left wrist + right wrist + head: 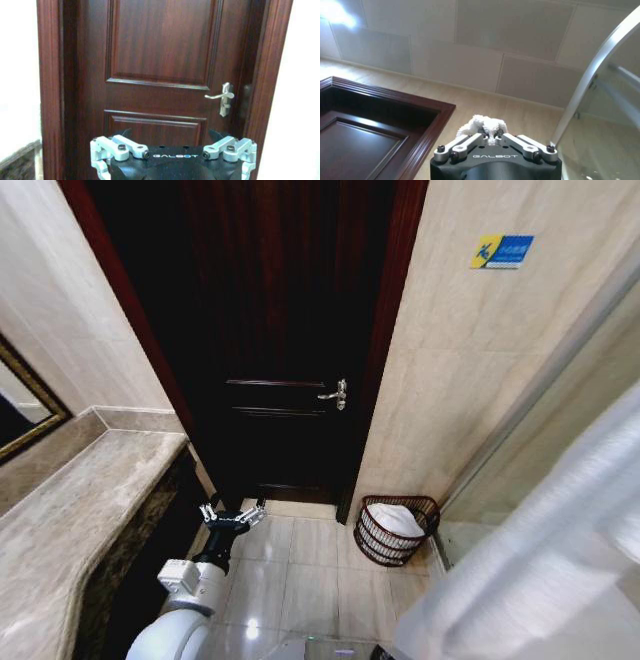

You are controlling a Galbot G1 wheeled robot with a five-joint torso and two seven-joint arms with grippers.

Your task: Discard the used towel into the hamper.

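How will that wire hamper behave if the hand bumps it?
The hamper looks light: thin openwork ribs, so it would probably slide on the glossy floor tiles. It tapers toward its base, so a high nudge might tip it. The white cloth inside adds little weight.

A bathroom: marble vanity counter [90, 480], tiled walls [470, 360], glass shower screen [600, 75], wooden door [280, 330].

hamper [396, 531]: 1 | towel [560, 550]: 1, maybe another in hamper | door [280, 330]: 1 | claws: 2
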